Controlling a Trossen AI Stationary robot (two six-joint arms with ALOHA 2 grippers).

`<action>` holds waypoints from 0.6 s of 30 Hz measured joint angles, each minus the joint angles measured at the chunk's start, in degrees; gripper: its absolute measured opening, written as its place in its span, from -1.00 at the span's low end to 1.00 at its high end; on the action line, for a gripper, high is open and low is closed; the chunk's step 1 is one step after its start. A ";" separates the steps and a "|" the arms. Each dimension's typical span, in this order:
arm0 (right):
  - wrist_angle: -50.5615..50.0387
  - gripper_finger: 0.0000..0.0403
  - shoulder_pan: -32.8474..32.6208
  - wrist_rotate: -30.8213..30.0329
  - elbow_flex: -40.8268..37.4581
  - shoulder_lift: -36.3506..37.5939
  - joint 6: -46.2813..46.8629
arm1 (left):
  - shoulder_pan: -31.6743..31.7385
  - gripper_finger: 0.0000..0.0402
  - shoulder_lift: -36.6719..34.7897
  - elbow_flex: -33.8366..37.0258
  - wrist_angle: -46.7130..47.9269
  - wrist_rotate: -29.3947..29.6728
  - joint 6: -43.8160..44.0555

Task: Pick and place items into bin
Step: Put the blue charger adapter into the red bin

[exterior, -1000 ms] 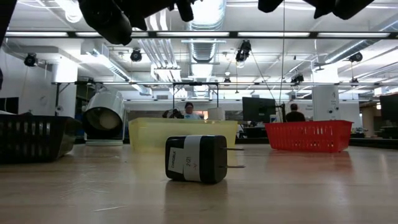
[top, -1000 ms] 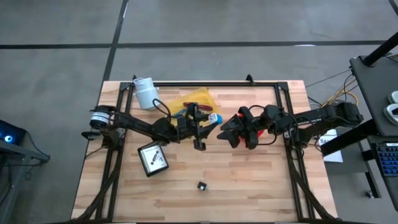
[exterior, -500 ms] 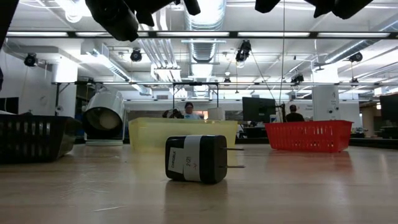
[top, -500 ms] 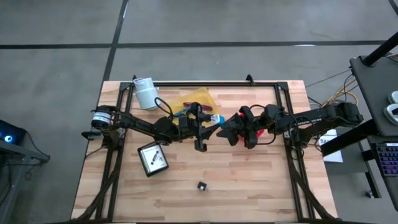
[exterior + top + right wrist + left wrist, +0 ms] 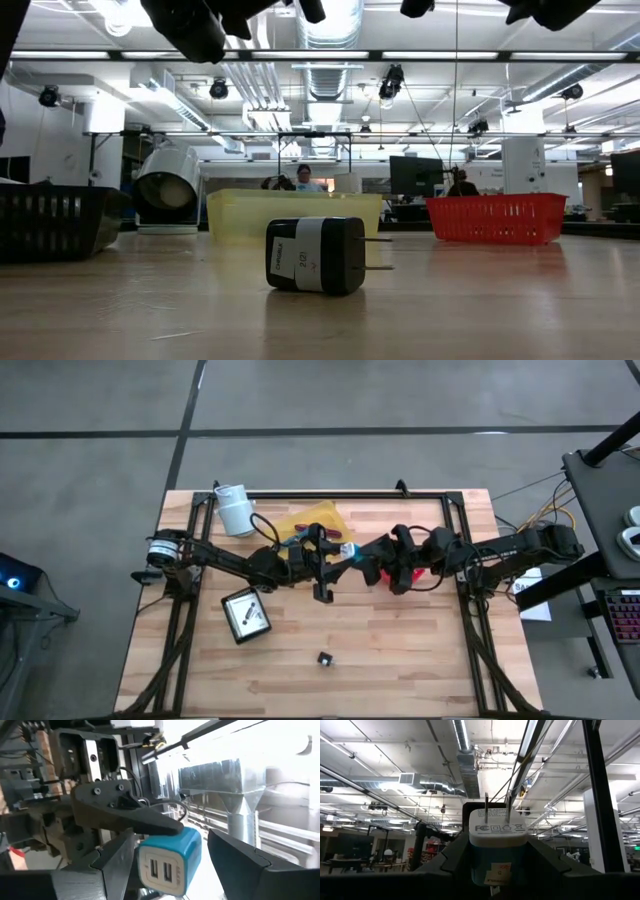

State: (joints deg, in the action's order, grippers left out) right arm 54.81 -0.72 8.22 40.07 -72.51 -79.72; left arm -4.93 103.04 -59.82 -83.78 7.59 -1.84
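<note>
Up above the middle of the table, the left gripper [image 5: 340, 566] pinches a blue-and-white charger [image 5: 498, 851] between its fingers [image 5: 454, 856], the plug's two prongs pointing up in the left wrist view and the blue body clamped at the sides. The right gripper [image 5: 368, 563] has its jaws spread, one finger [image 5: 117, 864] on each side of the same charger [image 5: 169, 861], whose face with two USB ports shows in the right wrist view; whether the right fingers touch it cannot be told. In the high view the two grippers meet tip to tip, just right of the yellow bin [image 5: 315, 521], with the charger [image 5: 346, 550] a small blue spot between them. A red basket sits under the right arm, only partly visible. On the wood near the front lies a black plug [image 5: 315, 255] with a white label, on its side, prongs pointing right in the low view; from above it is a small dark cube [image 5: 324, 658], well apart from both arms. A black basket with a white inside [image 5: 245, 616] lies on the left part of the table, near the left arm. A white roll [image 5: 234, 509] lies at the far left corner. People sit in the room beyond the table.
</note>
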 joint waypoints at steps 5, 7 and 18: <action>0.33 0.18 -0.01 -0.67 0.00 0.00 0.06 | 0.02 -0.36 0.00 -0.21 0.04 -0.05 -0.38; 0.32 0.18 -0.01 -0.74 0.08 0.00 0.08 | 0.02 -0.36 0.00 -0.23 0.04 -0.06 -0.40; 0.18 0.15 0.10 -0.79 0.98 -0.07 0.44 | 0.07 -0.35 -0.04 -0.27 -0.86 -0.84 -0.09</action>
State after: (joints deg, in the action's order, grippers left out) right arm 54.98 -0.62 7.43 41.06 -72.58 -79.29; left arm -4.86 103.00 -60.10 -84.65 6.75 -1.93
